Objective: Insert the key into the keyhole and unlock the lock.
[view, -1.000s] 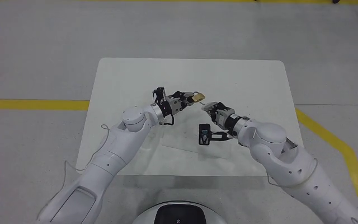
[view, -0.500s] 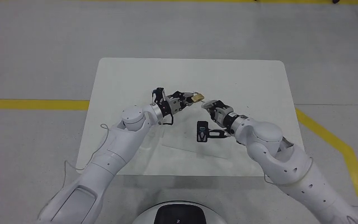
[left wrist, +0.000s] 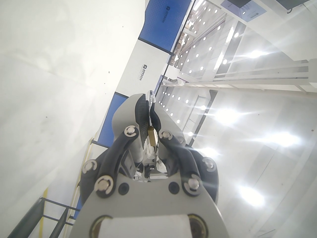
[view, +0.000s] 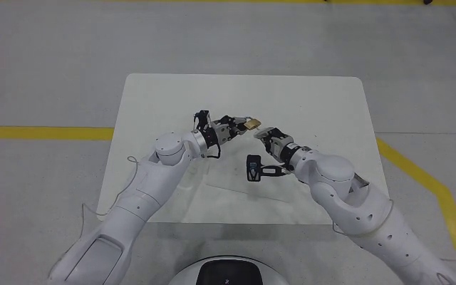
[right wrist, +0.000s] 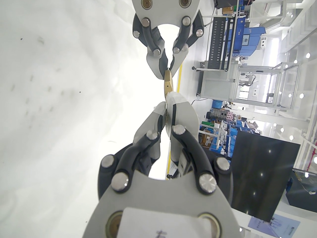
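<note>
Industrial lab or factory test hall. Grey floor with yellow lane tape [view: 57,132]. Aluminium-frame machine enclosures [right wrist: 215,85], blue equipment cabinets [right wrist: 244,40], blue partition panels [left wrist: 166,25]. Rows of ceiling lights [left wrist: 198,55] (roof looks warehouse-high). White worktable [view: 320,100].

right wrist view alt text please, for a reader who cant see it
The right gripper and the left gripper meet tip to tip over a white table, a small brass lock between them. The left gripper is shut on the lock; the right, shut on what seems the key, touches the lock's other end.
</note>
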